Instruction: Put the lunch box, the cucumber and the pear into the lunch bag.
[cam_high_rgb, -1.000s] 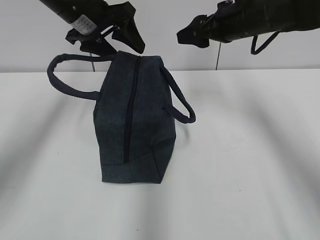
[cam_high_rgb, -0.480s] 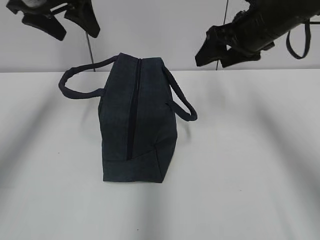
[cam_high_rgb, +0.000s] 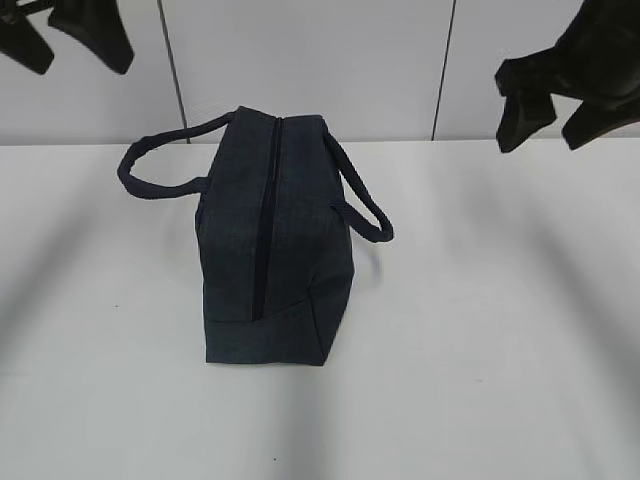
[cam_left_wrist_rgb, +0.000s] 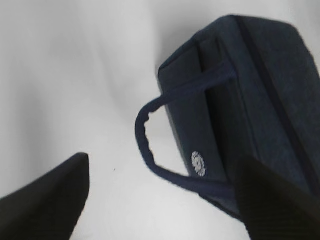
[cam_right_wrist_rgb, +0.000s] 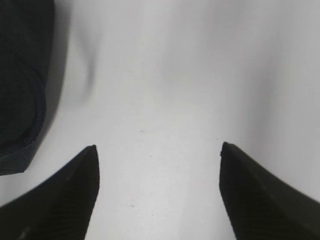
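The dark navy lunch bag (cam_high_rgb: 235, 240) stands on the white table with its top zipper (cam_high_rgb: 265, 220) closed and a handle drooping to each side. My left gripper (cam_high_rgb: 82, 68) hangs open high above the table, left of the bag and clear of it. In the left wrist view the left gripper (cam_left_wrist_rgb: 163, 159) is empty, with the lunch bag (cam_left_wrist_rgb: 235, 100), its handle and its white logo (cam_left_wrist_rgb: 198, 163) below. My right gripper (cam_high_rgb: 542, 140) hangs open high at the right. The right gripper (cam_right_wrist_rgb: 158, 146) holds nothing, and the lunch bag (cam_right_wrist_rgb: 20, 75) shows at that view's left edge. The lunch box, the cucumber and the pear are out of view.
The white table (cam_high_rgb: 480, 330) stretches around the bag on all sides. A pale panelled wall (cam_high_rgb: 320, 60) stands behind the table's far edge.
Both arms have drawn away from the bag, the left gripper up and to the left, the right gripper to the right. The bag's left handle has sunk lower.
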